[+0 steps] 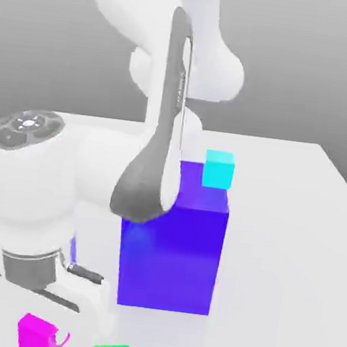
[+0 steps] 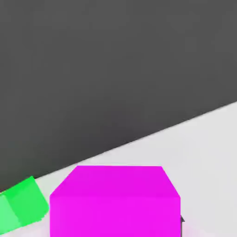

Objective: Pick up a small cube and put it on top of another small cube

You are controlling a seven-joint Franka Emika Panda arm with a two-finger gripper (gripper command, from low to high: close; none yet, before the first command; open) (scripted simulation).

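Gripping: gripper (image 1: 53, 339) closed on the small magenta cube (image 1: 35, 332).
Exterior view: cyan cube (image 1: 218, 169) on top of blue-violet block (image 1: 173, 253).
Hand view: green cube (image 2: 21, 209) just beside the magenta one.

No words, numbers or signs can be read anywhere. The dark strip (image 1: 173, 92) running down the white arm (image 1: 198, 57) has some tiny marks on it, but they cannot be made out.
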